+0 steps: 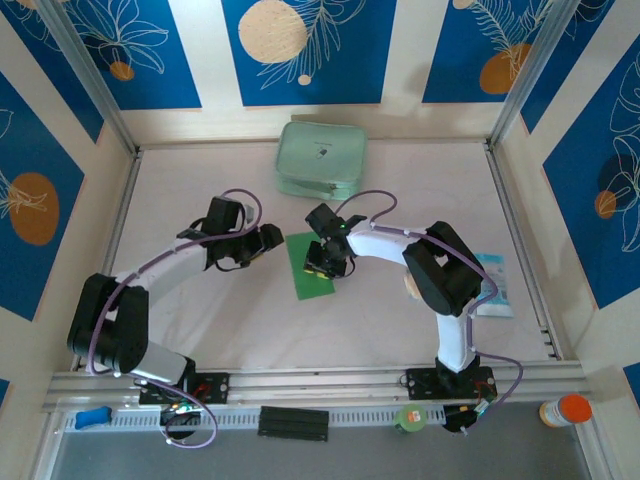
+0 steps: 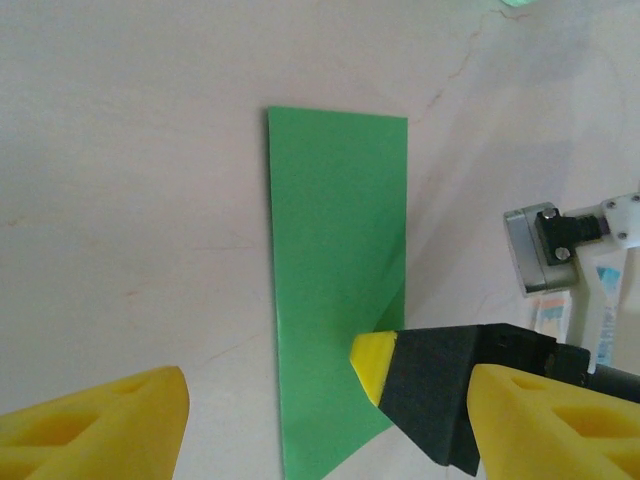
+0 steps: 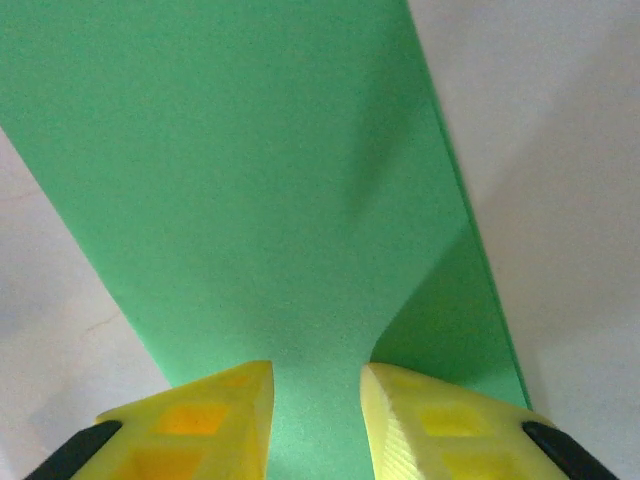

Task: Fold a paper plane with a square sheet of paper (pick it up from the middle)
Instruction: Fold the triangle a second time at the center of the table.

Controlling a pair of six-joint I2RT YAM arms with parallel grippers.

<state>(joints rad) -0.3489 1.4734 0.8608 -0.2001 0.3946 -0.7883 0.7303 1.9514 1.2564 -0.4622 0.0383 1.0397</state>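
Note:
The square sheet of paper (image 1: pixel 308 278) lies flat on the pale table as a long bright green rectangle, folded double, in the middle between the two arms. In the left wrist view the paper (image 2: pixel 335 250) has its upper layer lifted slightly along the left edge. My left gripper (image 1: pixel 268 240) hovers just left of the sheet, open, its yellow fingers (image 2: pixel 100 420) spread wide. My right gripper (image 1: pixel 325 262) sits over the sheet's upper right part. Its fingers stand a little apart, with green paper (image 3: pixel 250 180) showing in the gap of the gripper (image 3: pixel 317 400).
A pale mint zip pouch (image 1: pixel 322 158) rests at the back centre of the table. A white and blue packet (image 1: pixel 495 285) lies by the right arm. Metal frame rails (image 1: pixel 300 385) border the table, and an orange-capped bottle (image 1: pixel 565 410) stands outside at the near right.

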